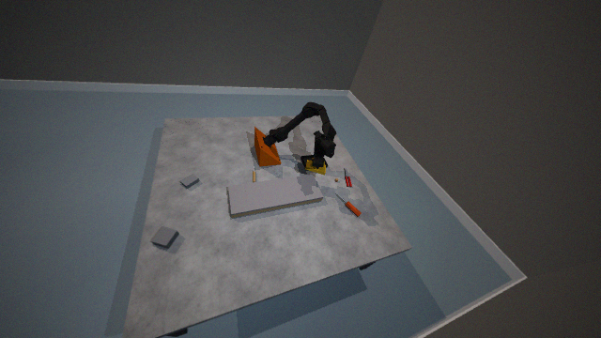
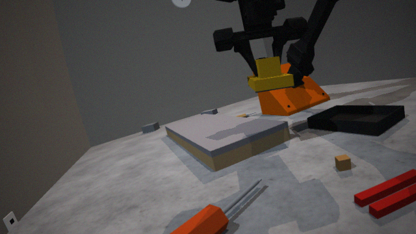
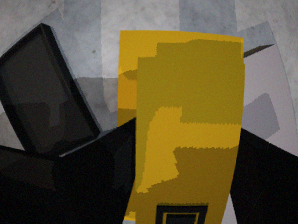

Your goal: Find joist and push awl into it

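Note:
My gripper [image 1: 315, 161] [image 2: 268, 69] [image 3: 181, 126] is shut on the yellow stud finder [image 1: 315, 167] [image 2: 271, 82] [image 3: 190, 90], held in the air. The black tray [image 2: 344, 127] [image 3: 70, 85] is left of it in the wrist view; the top view shows the tray largely hidden behind it. The pale floor panel [image 1: 272, 194] [image 2: 224, 127] [image 3: 260, 85] lies on the table. An orange-handled tool with a thin shaft [image 1: 353, 208] [image 2: 201, 222] lies beyond the panel's right end; a small tan-handled tool [image 1: 254, 176] [image 2: 242, 116] lies behind the panel. I cannot tell for certain which is the awl.
An orange wedge-shaped block [image 1: 267, 155] [image 2: 271, 104] stands behind the panel, near the arm's base. A red-handled tool [image 1: 347, 181] [image 2: 383, 192] and a small wooden cube [image 1: 336, 180] [image 2: 342, 163] lie to the right. Two grey blocks [image 1: 190, 181] [image 1: 164, 237] lie to the left.

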Controlling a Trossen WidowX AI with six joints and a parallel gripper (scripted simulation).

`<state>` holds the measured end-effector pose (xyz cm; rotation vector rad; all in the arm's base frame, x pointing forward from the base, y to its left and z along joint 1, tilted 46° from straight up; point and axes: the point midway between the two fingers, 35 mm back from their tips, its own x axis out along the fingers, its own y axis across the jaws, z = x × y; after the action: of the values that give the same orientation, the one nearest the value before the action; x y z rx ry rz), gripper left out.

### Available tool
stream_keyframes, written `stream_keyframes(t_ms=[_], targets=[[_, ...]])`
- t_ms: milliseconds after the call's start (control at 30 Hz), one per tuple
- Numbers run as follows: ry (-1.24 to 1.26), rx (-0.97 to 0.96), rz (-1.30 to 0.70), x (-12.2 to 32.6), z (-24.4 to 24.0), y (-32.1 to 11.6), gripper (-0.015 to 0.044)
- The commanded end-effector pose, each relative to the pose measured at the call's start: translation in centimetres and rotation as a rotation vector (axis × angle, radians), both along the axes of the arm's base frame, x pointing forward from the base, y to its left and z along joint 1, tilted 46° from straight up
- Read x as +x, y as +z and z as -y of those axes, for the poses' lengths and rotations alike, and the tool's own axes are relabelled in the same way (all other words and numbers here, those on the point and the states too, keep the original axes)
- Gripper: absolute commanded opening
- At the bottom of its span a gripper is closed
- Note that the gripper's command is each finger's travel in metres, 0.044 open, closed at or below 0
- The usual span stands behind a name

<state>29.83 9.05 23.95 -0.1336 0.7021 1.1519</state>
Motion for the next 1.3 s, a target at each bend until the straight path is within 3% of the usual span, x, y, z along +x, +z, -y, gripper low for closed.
stream_keyframes(t_ms=[0, 833, 1267], targets=[[0.046, 0.009, 0.045, -1.8, -1.3, 0.9, 0.0], [0.355, 0.081, 0.304, -14.3, -7.1, 4.2, 0.0], [0.369, 0.075, 0.309, -14.4, -7.8, 3.4, 0.0]])
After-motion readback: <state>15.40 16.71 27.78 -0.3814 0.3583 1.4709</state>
